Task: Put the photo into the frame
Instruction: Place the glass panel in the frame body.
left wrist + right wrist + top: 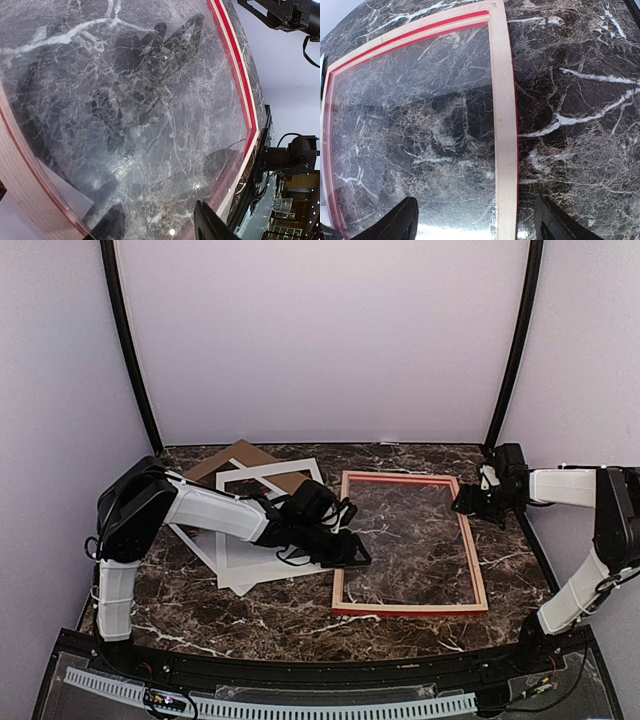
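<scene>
Left hand (352,552) hangs half-parted, holding nothing, at the left rail of the frame (410,609). A white mat board with a cut-out window lies just left of the frame on the desk (280,625). Right hand (467,504), wide open and empty, straddles its right rail, likely to steady it

Honestly nothing readable in any of these shots: no text, labels, brands or numbers I can make out (the small board with coloured lights (166,701) at the near edge in the top view might carry markings, but it's way too tiny to tell).
</scene>
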{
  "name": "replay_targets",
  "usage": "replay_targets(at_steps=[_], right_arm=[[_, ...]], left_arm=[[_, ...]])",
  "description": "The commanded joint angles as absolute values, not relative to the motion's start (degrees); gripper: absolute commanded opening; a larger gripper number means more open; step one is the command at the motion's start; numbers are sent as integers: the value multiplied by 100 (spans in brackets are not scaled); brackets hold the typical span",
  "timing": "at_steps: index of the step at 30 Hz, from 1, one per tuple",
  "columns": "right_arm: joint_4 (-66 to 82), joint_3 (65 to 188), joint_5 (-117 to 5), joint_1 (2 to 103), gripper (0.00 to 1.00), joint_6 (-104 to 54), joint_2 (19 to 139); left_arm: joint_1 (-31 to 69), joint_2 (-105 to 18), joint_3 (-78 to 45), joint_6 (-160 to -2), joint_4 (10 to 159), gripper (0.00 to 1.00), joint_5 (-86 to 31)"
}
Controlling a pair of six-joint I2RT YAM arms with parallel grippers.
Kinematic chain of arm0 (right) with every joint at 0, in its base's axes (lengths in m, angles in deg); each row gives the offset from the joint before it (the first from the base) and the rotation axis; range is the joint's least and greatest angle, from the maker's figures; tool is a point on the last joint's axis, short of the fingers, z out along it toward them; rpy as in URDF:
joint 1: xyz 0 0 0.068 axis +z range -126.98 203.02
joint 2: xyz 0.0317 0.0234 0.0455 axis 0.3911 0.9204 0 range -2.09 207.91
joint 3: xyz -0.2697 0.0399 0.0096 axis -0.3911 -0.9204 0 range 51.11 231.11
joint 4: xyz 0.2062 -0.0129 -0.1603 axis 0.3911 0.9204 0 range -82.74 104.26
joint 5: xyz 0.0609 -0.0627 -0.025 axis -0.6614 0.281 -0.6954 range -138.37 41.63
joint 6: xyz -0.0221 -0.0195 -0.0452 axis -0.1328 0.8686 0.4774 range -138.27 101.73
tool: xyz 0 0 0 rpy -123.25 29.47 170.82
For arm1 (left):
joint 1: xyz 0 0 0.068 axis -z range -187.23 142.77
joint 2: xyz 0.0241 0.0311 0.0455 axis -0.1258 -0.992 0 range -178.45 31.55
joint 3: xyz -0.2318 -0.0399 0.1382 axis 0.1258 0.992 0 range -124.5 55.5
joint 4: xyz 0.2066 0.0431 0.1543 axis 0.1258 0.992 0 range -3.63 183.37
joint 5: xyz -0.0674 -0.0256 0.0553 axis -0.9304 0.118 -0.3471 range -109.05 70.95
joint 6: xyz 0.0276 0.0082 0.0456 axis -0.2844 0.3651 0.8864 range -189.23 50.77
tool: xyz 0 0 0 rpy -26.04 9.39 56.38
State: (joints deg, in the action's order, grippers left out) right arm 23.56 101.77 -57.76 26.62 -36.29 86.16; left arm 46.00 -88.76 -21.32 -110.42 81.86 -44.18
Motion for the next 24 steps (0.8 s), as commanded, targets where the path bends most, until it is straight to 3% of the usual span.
replay_targets(at_steps=[1,11,24], right_arm=[[2225,10130,-5795,2632,81,-3611,8582],[2195,10176,-5889,2665,81,-3648,8233],[2216,10231,-5946,2810,82,-3633,8205]], left_arm=[[4638,-8732,-2318,-10884,8404,52,-4310],[4630,-8607,-2418,-10774,8744,69,-4169],[4638,-8543,-2605,-10581,9163,72,-3980]])
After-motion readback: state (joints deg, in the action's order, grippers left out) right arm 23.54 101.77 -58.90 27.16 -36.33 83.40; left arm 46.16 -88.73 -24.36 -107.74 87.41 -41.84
